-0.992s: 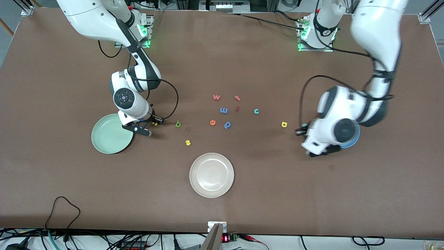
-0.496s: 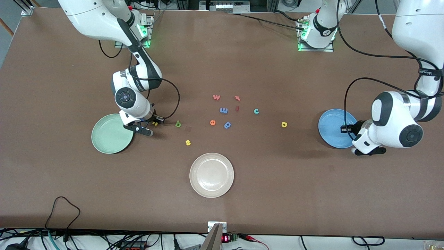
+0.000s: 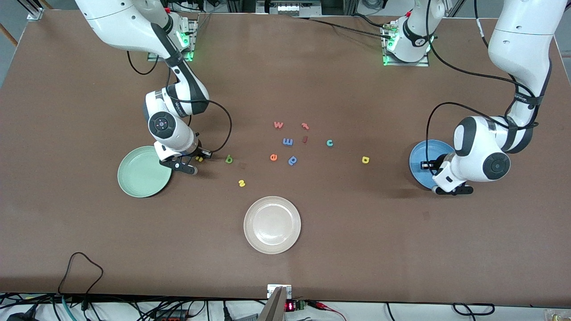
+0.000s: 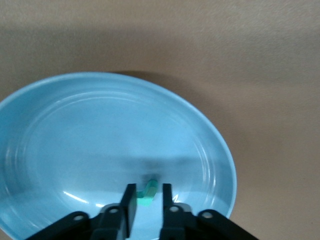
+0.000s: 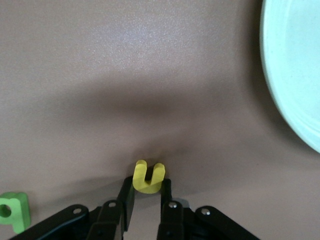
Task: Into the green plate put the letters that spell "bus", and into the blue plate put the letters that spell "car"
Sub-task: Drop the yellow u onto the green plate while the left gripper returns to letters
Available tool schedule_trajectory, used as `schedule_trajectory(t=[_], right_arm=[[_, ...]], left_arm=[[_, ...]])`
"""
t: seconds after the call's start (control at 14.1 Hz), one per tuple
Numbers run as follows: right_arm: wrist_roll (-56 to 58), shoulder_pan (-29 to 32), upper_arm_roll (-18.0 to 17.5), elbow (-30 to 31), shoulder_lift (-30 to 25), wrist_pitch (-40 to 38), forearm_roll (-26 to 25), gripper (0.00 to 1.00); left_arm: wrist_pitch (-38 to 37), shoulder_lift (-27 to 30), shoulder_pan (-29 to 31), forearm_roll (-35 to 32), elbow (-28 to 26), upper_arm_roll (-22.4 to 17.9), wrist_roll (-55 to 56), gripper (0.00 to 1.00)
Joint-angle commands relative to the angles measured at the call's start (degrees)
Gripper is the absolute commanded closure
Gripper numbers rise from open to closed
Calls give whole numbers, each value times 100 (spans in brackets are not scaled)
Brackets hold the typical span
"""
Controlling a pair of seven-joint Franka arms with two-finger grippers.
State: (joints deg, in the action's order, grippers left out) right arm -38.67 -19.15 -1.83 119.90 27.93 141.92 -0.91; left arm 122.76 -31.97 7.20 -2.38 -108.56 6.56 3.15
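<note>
Brown tabletop, foam letters scattered mid-table. My right gripper, just beside the green plate, pinches the yellow u, prongs pointing away from my fingers; green b near it. My left gripper hangs over the blue plate, fingers slightly parted around the teal r, whether touching I cannot tell. Yellow s, teal c, yellow a lie on the table between the plates.

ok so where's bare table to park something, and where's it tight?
Bare table lies nearer the front camera on both sides of the cream-white plate, and between the yellow "a" and the blue plate. Crowded: the loose letters around the blue "m", and the gap from the green "b" to the green plate.
</note>
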Motion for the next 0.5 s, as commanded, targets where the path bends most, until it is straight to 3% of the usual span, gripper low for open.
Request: schedule_trajectory(t=[0.0, 0.21, 0.43], right_arm=[[-88, -19, 16, 7, -7, 29, -23, 85], [52, 34, 16, -124, -182, -111, -76, 86], [577, 244, 16, -571, -498, -1041, -128, 86]], left_arm=[[-478, 261, -26, -105, 167, 291, 9, 0], [-639, 182, -70, -34, 353, 967, 693, 6], [-272, -90, -253, -43, 379, 1505, 774, 5]])
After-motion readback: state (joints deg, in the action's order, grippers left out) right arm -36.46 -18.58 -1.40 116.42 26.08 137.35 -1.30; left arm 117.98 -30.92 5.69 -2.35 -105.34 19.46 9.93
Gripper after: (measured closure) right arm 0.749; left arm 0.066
